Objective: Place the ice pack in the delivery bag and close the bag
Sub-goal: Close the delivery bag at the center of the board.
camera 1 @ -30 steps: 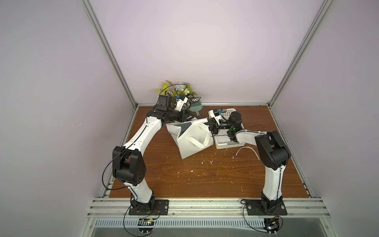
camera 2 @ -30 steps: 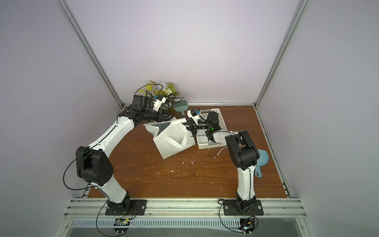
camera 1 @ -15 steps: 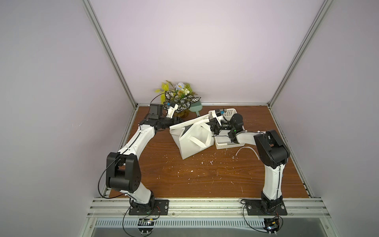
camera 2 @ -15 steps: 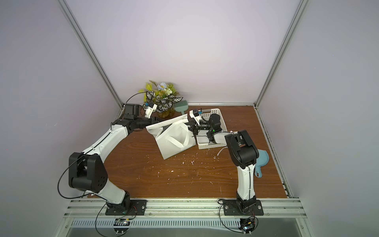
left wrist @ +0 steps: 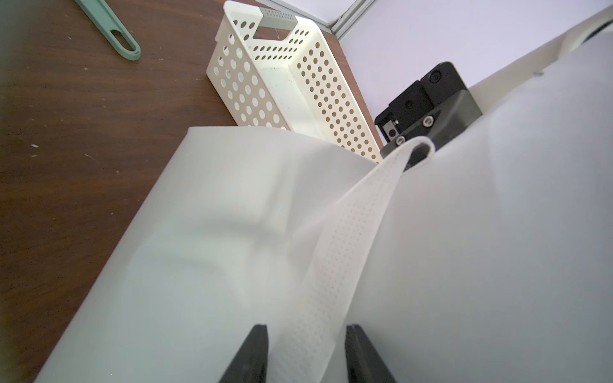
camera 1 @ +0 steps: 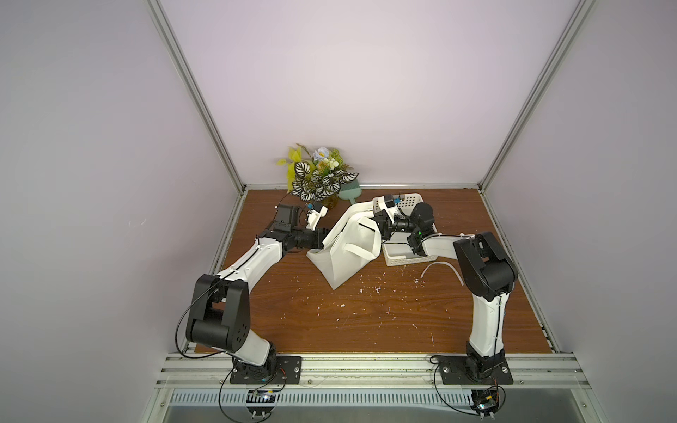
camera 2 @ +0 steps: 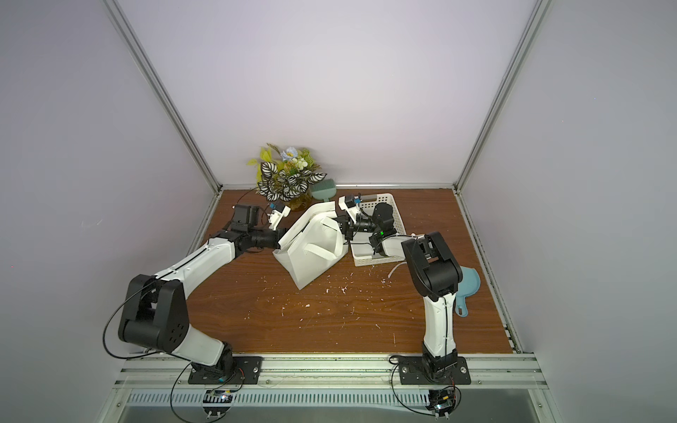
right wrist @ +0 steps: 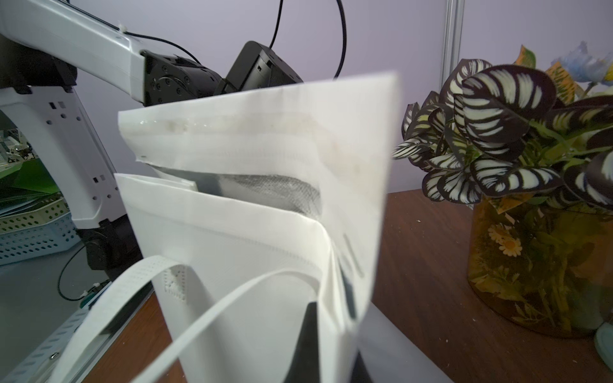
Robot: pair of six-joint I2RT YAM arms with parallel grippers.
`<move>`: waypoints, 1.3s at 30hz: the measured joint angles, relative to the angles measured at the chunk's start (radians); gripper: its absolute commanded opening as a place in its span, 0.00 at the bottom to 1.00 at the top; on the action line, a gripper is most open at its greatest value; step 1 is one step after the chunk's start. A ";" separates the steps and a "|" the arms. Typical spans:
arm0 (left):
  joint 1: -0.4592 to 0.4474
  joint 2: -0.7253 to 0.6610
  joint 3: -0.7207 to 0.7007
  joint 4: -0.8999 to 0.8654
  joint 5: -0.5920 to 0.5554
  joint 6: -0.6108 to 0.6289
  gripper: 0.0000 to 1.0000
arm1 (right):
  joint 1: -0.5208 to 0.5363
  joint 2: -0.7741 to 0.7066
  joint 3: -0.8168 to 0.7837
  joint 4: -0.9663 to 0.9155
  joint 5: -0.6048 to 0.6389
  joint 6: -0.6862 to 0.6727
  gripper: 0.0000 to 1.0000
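Observation:
The white delivery bag (camera 1: 348,252) (camera 2: 311,256) stands at the back of the wooden table, its flap raised. My right gripper (camera 1: 378,229) (right wrist: 335,348) is shut on the bag's right upper edge, dark fingers either side of the folded wall. In the right wrist view the silver foil lining (right wrist: 275,189) shows inside the narrow mouth. My left gripper (camera 1: 324,240) (left wrist: 310,351) is at the bag's left edge, jaws apart, with a white strap handle (left wrist: 348,238) lying between them. The ice pack shows in no view.
A white perforated basket (camera 1: 406,260) (left wrist: 238,86) sits to the right of the bag, under my right arm. A potted plant (camera 1: 318,179) and a green brush (camera 1: 350,190) stand at the back wall. A blue scoop (camera 2: 467,289) lies right. White scraps litter the table.
My left arm has come from behind the bag and dropped to its left edge. The bag's flap has risen, hiding the mouth from above. The right gripper kept its grip.

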 measured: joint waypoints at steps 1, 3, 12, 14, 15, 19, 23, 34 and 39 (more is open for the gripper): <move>0.006 -0.002 0.010 -0.005 -0.010 0.002 0.45 | 0.000 0.000 0.000 0.002 0.000 0.000 0.00; 0.024 -0.002 0.048 -0.023 -0.040 0.000 0.46 | 0.000 0.000 0.000 0.005 0.001 0.000 0.00; 0.081 0.045 0.341 -0.031 -0.140 -0.016 0.48 | -0.001 0.000 0.000 0.002 0.003 -0.011 0.00; 0.067 0.084 0.412 -0.045 -0.140 -0.006 0.48 | -0.001 -0.002 0.000 -0.002 0.003 -0.015 0.00; 0.058 0.108 0.447 -0.056 -0.139 0.000 0.48 | -0.001 -0.002 0.000 -0.004 0.003 -0.018 0.00; 0.010 0.188 0.543 -0.095 -0.117 0.025 0.50 | -0.001 -0.002 0.000 -0.012 0.006 -0.030 0.00; -0.029 0.222 0.575 -0.144 -0.097 0.049 0.55 | -0.001 -0.003 0.000 -0.027 0.010 -0.039 0.00; -0.078 0.232 0.590 -0.219 -0.097 0.098 0.54 | 0.000 -0.008 0.000 -0.050 0.023 -0.050 0.00; -0.112 0.235 0.590 -0.238 -0.097 0.113 0.56 | 0.000 -0.008 0.000 -0.058 0.025 -0.055 0.00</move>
